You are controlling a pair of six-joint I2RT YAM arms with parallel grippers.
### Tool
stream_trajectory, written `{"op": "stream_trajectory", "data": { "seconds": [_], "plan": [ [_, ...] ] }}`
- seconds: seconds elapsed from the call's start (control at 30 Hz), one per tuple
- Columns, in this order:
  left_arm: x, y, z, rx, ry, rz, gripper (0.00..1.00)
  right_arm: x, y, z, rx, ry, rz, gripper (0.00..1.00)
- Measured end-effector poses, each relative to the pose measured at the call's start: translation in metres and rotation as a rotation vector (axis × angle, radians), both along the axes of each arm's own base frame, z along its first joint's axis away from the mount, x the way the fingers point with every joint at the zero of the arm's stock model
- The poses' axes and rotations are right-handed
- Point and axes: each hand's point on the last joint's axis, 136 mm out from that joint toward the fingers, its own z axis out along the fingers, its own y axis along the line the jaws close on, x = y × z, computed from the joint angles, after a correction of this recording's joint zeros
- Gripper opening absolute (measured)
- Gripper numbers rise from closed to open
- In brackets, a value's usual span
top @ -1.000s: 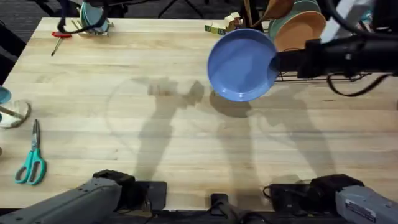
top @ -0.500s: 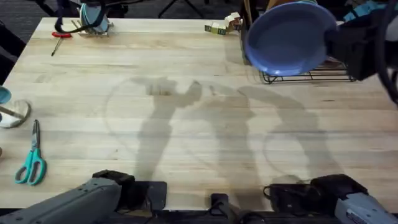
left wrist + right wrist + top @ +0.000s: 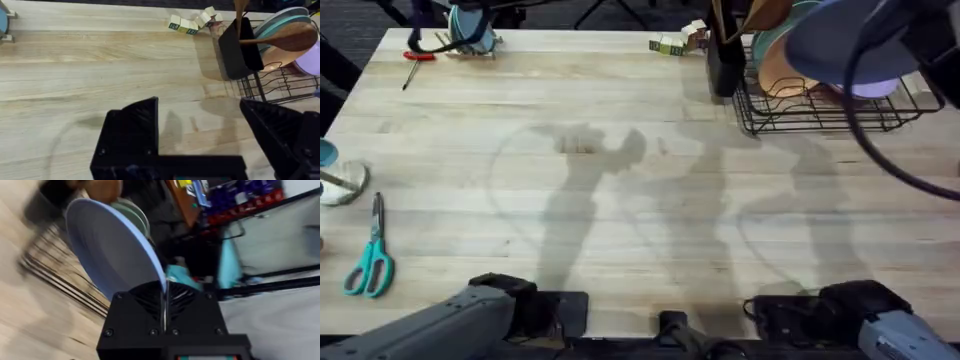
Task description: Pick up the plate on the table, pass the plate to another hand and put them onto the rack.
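Right gripper point(image 3: 164, 311): fingers pinched on the rim of the plate point(image 3: 112, 255), holding it on edge.
Plate: light blue, held above the rack point(image 3: 820, 108), over the dishes already standing there.
Rack: black wire, at the far right corner of the table point(image 3: 570, 150); an orange bowl point(image 3: 790, 62) stands in it, a black utensil holder point(image 3: 725, 60) at its near-left corner.
Left gripper point(image 3: 200, 135): fingers spread wide, empty, high over the table, well short of the rack.
Step in hand: slotting the plate. Judged best: keep it upright, line the rim up with a free slot, lower slowly, release only once seated.
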Motion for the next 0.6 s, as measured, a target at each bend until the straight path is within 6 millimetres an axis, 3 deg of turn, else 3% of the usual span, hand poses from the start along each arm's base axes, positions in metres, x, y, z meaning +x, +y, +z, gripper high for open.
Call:
{"op": "stream_trajectory", "data": {
  "seconds": [0.27, 0.47, 0.6],
  "plan": [
    [0.000, 0.000, 0.000, 0.000, 0.000, 0.000, 0.993, 0.018, -0.022, -0.009, -0.338, 0.091, -0.040, 0.029],
    [0.000, 0.000, 0.000, 0.000, 0.000, 0.000, 0.992, 0.047, -0.035, -0.023, -0.459, 0.157, -0.050, 0.030],
    [0.000, 0.000, 0.000, 0.000, 0.000, 0.000, 0.993, 0.063, -0.037, -0.043, -0.495, 0.219, 0.001, 0.031]
  ]
}}
